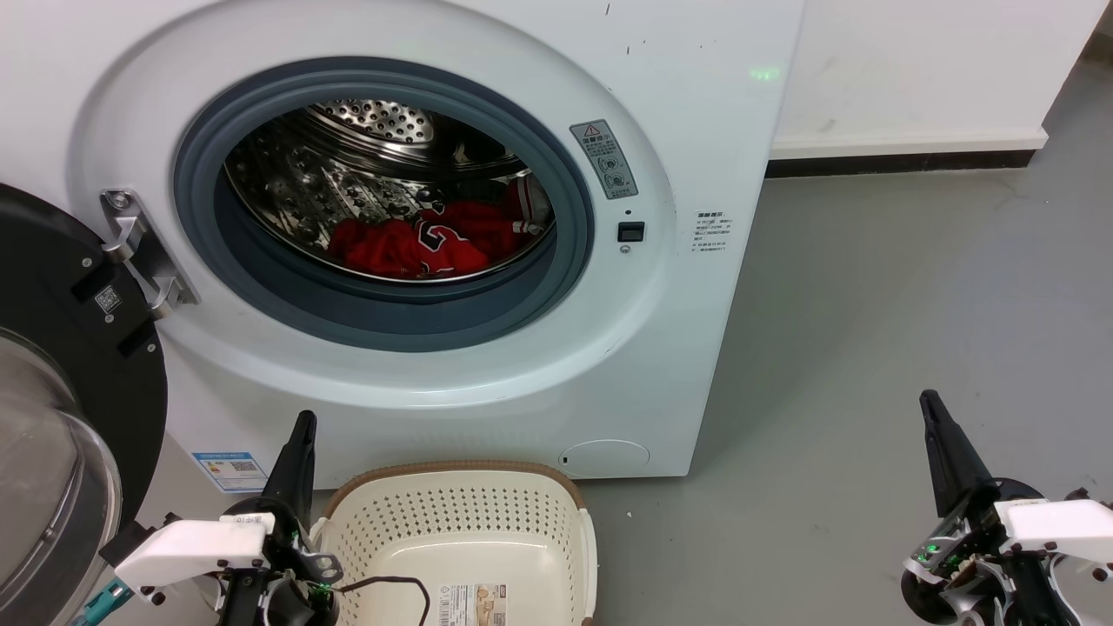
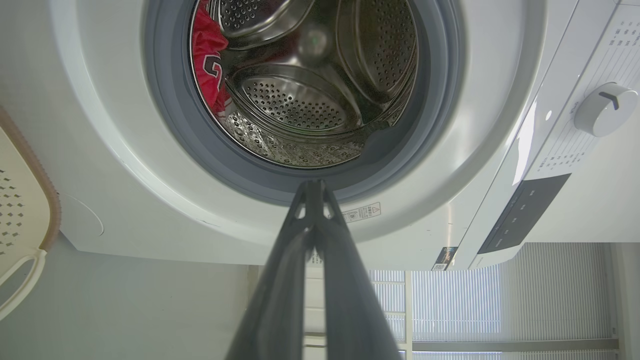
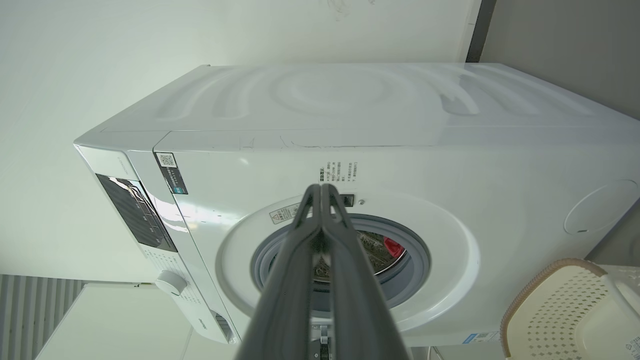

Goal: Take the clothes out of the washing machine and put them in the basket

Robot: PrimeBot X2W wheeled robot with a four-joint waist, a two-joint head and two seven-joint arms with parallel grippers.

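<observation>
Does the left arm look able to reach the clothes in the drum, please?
Probably yes: the door hangs open, nothing blocks the washing machine, and the shut left gripper faces the clothes inside.

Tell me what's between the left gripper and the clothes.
Head view: the washer's white front and grey door seal separate the left gripper from the clothes.

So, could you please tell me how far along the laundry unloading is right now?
So far: the door of the washing machine stands open, and the basket sits on the floor before it. In hand: nothing; the left claw and right claw are shut and empty, outside the machine. Left: the red clothes lie in the drum; the basket's visible part holds none.
</observation>
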